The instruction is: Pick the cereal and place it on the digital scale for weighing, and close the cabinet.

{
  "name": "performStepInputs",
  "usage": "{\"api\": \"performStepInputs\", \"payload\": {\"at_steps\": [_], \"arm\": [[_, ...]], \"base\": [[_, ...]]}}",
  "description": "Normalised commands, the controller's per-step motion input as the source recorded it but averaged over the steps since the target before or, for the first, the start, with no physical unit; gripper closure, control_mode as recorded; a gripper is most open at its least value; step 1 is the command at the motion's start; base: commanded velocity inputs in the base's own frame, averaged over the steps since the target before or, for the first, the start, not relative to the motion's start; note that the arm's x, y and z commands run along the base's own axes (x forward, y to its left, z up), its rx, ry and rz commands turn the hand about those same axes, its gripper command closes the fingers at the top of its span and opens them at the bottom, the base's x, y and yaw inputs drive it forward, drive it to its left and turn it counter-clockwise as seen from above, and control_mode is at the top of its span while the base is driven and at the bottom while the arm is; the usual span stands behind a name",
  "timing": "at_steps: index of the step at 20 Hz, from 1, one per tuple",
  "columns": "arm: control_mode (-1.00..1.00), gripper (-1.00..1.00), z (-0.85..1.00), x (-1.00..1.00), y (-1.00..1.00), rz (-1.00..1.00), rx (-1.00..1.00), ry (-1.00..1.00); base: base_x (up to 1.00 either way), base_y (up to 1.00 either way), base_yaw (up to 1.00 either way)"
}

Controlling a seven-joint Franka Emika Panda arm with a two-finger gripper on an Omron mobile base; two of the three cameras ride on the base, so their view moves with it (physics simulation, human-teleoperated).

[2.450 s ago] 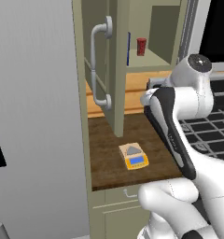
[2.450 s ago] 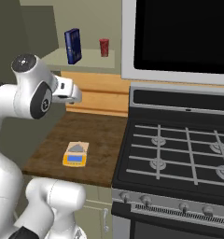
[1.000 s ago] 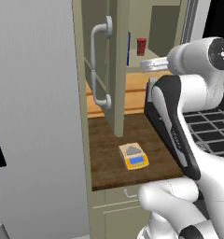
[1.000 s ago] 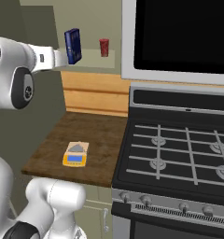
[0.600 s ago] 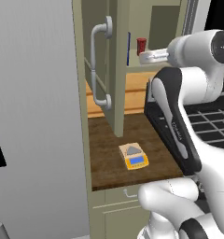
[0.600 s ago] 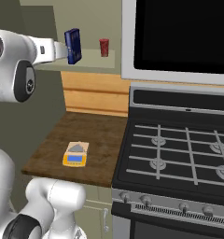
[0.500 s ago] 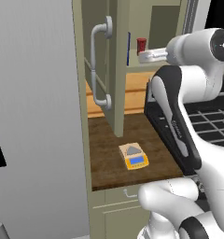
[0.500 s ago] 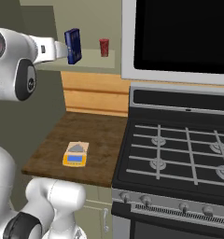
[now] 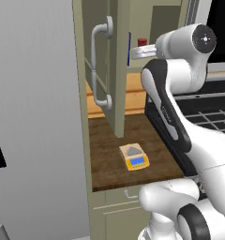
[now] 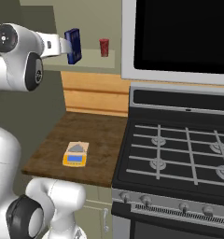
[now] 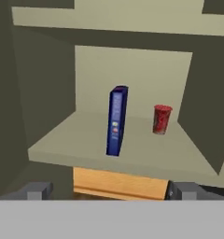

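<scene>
Gripper point(image 11: 109, 190) open, fingers wide apart, holds nothing, level with cabinet point(image 9: 115, 70) shelf, in front of it. Cereal point(image 11: 116, 120) upright on shelf near front edge, thin side toward hand. Red cup point(image 11: 162, 119) beside it, further back, apart. Cabinet door open. Scale point(image 10: 76, 154) on wooden counter point(image 10: 100, 135) below, left of stove point(image 10: 179, 154).

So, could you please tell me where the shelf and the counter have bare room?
The shelf is bare left of the cereal; the narrow gap to the red cup is tighter. The wooden counter lies bare all around the digital scale, up to the stove.
</scene>
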Motion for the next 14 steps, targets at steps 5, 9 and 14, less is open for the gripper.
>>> {"api": "performStepInputs", "payload": {"at_steps": [5, 9, 14], "arm": [[-1.0, -1.0, -0.19, 0.48, 0.0, 0.0, 0.0, 0.0], [-1.0, -1.0, -0.18, 0.27, 0.0, 0.0, 0.0, -0.02], [-1.0, -1.0, 0.0, 0.32, 0.01, 0.0, 0.0, 0.0]], "base": [[0.0, 0.0, 0.0], [0.0, 0.0, 0.0], [0.0, 0.0, 0.0]]}}
